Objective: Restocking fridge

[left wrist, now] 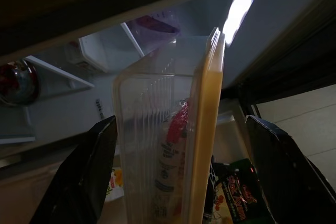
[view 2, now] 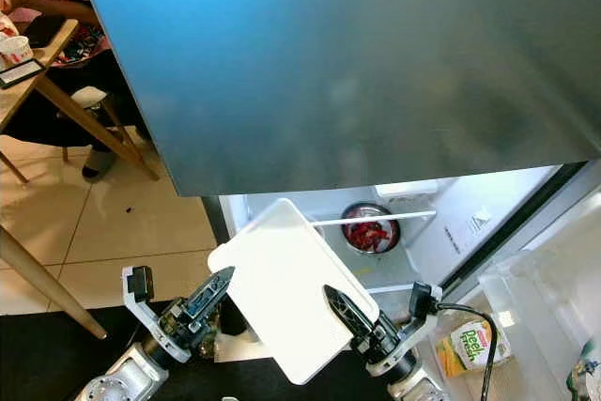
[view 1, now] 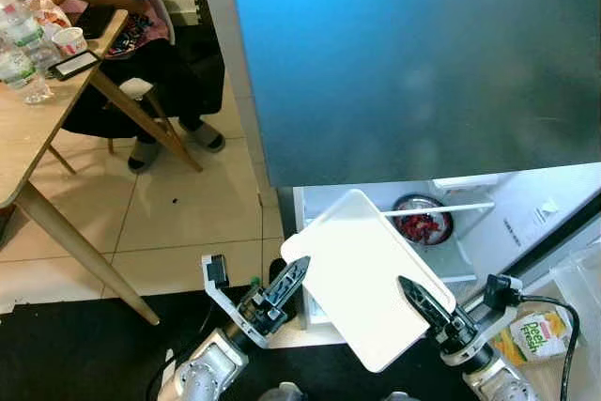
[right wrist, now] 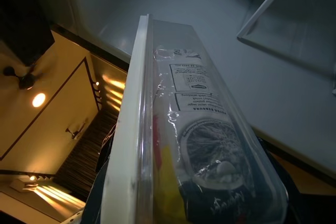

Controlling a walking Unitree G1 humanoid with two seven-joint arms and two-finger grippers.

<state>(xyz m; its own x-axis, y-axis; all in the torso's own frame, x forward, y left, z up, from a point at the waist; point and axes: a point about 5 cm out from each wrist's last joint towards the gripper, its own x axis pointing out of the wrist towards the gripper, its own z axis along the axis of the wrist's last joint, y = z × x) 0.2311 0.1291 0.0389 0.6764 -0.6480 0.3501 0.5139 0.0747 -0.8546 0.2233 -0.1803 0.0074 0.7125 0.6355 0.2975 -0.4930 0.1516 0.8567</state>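
Floor: beige tiles (view 1: 188,223) with a black mat (view 1: 84,345) nearest the camera. Wooden table (view 1: 38,138) at left; a seated person (view 1: 122,35) behind it.
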